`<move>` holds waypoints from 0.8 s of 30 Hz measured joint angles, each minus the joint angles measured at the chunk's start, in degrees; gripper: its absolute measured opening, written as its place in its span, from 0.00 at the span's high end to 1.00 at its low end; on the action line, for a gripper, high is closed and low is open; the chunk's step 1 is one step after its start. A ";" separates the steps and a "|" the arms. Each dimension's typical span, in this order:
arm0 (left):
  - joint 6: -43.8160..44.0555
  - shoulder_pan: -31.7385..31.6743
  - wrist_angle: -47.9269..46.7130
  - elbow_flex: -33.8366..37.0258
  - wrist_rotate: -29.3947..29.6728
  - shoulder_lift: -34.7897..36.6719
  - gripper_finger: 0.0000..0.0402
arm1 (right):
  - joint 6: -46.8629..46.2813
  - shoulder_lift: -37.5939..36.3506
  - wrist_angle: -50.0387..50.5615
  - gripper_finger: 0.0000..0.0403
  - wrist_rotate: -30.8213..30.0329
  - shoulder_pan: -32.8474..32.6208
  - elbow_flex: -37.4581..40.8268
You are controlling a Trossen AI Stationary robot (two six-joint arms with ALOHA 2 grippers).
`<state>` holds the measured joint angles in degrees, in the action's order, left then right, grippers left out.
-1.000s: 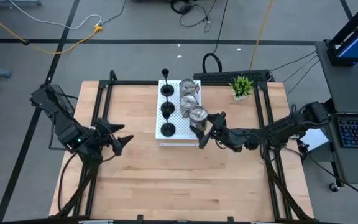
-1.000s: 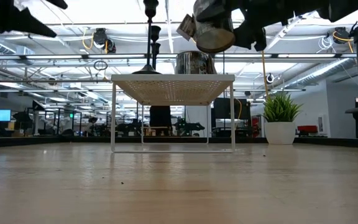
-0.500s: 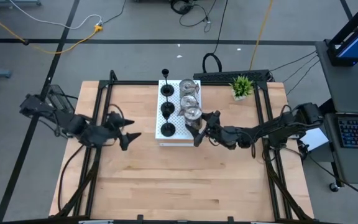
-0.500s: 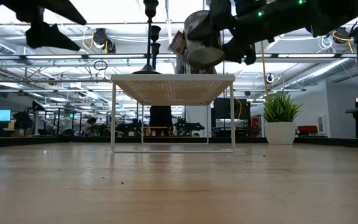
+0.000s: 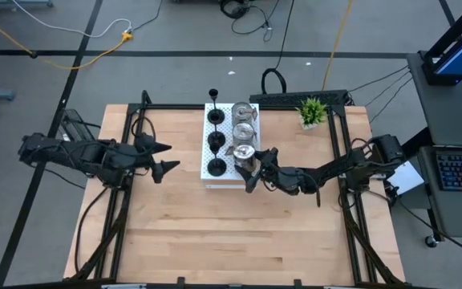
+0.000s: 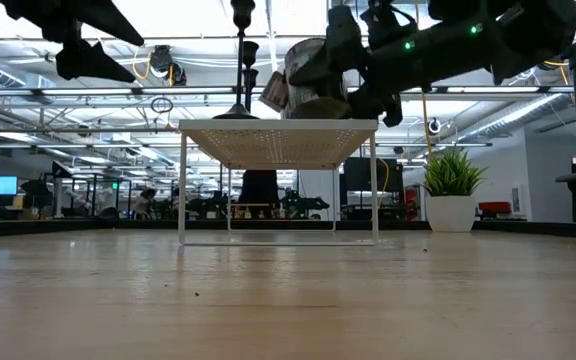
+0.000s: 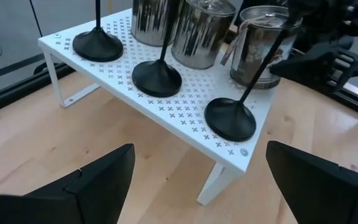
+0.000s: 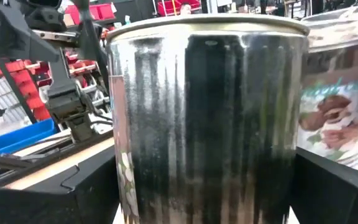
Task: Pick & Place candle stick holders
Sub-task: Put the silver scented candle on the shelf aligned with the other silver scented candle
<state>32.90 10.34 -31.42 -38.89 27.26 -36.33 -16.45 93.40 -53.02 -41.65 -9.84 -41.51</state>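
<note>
Holder at the board's near corner, between your right gripper's fingers.
Its jaws clasp the silver candle stick holder over the white board; its paper tag is unreadable. Left gripper gapes empty, beside the board.

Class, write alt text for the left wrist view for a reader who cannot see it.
Three black holders and three silver holders stand in two rows on a white perforated board on a wooden table. The left gripper, open, faces the board's near corner; the right gripper reaches in beyond.
</note>
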 joint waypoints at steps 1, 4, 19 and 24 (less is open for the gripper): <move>-0.30 -0.77 -0.07 0.00 -0.78 -0.02 0.09 | 0.01 0.62 -0.73 0.12 -0.05 -0.01 -0.01; -1.11 -2.93 -0.03 0.00 -3.46 -0.02 0.09 | 0.92 1.81 -2.52 0.12 -0.10 0.16 -0.01; -3.79 -8.09 0.04 -0.02 -9.88 -0.02 0.09 | -0.06 2.30 -1.30 0.09 -0.15 1.20 -0.09; -4.14 -8.17 0.04 -0.02 -9.89 -0.02 0.09 | -0.76 2.26 -0.50 0.09 0.01 1.20 -0.09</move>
<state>28.75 2.17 -31.38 -38.92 17.36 -36.36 -17.21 95.66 -53.52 -41.64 -8.64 -41.60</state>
